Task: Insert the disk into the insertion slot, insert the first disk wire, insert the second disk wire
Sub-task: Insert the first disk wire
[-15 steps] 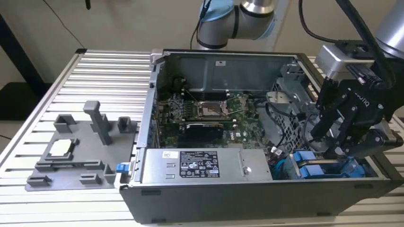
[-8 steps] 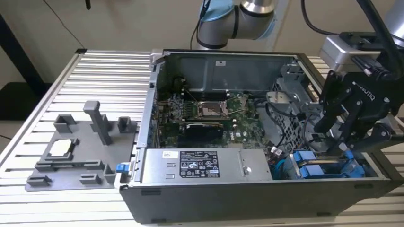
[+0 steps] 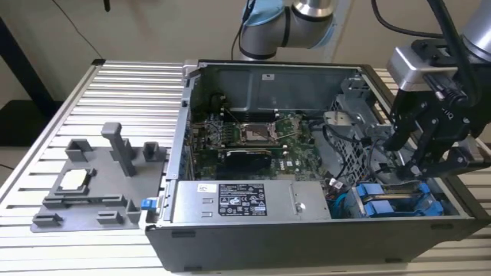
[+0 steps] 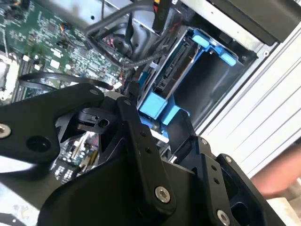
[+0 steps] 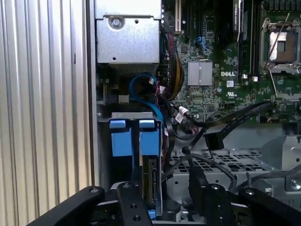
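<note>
Exterior view is showing the black gripper point(image 3: 414, 168) hanging over the grey sheet-metal insertion slot point(image 5: 132, 115), where the flat silver-grey, blue-framed disk point(image 5: 151, 181) is sitting edge-on, long axis pointing toward the gripper; the gripper is part open.

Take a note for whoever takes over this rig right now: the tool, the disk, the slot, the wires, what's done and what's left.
Tool: low in the drive cage at the exterior view's right; part open.
Disk: on edge in the insertion slot, just ahead of the tool; full seating unclear.
Done: the disk appears inserted.
Left: probably both wires; a black connector hangs loose over the cage.
</note>
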`<state>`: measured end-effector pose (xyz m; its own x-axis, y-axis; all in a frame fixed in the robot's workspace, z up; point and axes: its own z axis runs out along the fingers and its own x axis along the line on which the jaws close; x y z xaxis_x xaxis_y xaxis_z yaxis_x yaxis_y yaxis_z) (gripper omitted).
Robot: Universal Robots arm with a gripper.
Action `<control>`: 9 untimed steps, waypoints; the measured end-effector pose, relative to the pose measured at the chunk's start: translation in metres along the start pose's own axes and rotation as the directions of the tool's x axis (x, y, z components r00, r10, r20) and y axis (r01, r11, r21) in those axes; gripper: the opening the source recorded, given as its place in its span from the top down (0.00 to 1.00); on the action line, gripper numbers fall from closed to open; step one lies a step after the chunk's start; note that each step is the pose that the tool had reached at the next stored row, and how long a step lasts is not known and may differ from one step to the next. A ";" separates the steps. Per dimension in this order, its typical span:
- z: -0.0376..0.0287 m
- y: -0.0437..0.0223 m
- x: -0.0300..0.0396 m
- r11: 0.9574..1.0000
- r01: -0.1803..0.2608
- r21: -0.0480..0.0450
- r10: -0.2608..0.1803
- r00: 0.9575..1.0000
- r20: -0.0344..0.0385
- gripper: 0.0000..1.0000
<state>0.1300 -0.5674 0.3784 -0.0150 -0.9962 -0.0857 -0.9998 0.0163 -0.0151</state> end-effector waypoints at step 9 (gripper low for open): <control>0.0002 -0.0116 -0.0002 1.000 0.024 0.000 -0.024 0.999 0.023 0.47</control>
<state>0.1417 -0.5674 0.3784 0.0096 -0.9941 -0.1084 -0.9998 -0.0078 -0.0170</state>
